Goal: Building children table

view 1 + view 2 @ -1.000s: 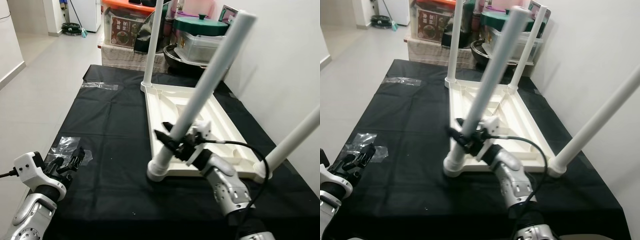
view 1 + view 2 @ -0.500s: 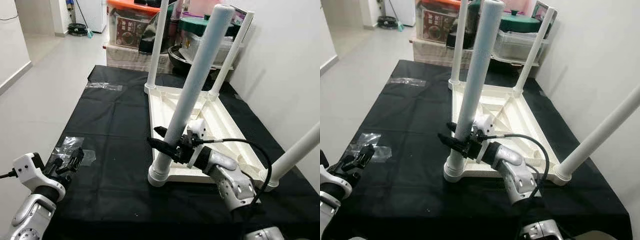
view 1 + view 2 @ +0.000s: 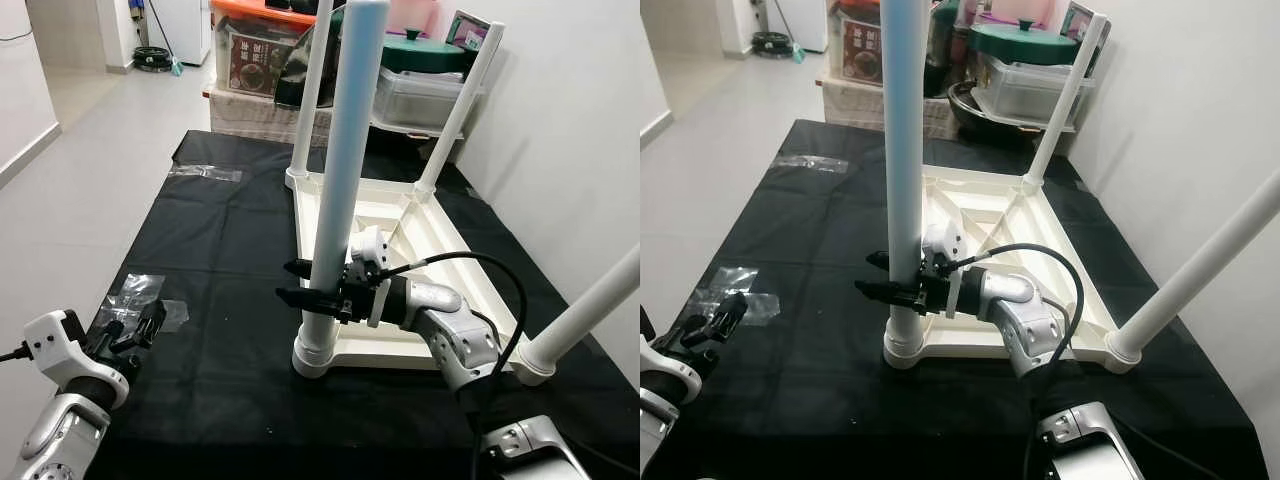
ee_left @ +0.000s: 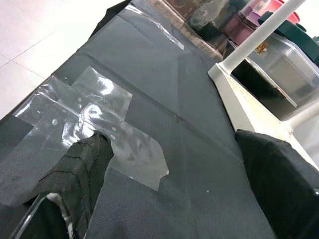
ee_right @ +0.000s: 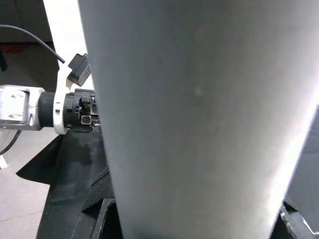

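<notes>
A white children's table (image 3: 445, 245) lies upside down on a black cloth (image 3: 230, 240). Its near left leg (image 3: 345, 150) stands upright in the corner socket (image 3: 318, 355). My right gripper (image 3: 303, 282) is shut on this leg a little above the socket, one black finger on each side; the right wrist view has the leg (image 5: 199, 124) up close. Two far legs (image 3: 312, 90) (image 3: 460, 110) stand upright, and the near right leg (image 3: 590, 305) leans outward. My left gripper (image 3: 140, 325) hovers open near the cloth's front left edge, over strips of clear plastic tape (image 4: 104, 114).
Another clear plastic strip (image 3: 205, 172) lies at the cloth's far left. Storage boxes (image 3: 260, 55) and a lidded pot (image 3: 430, 55) crowd the space behind the table. A white wall (image 3: 570, 130) runs along the right. Tiled floor (image 3: 90, 170) lies to the left.
The near left leg, held by my right gripper, has swung from leaning right to standing upright. My left arm has barely moved. The camera has shifted a little.
</notes>
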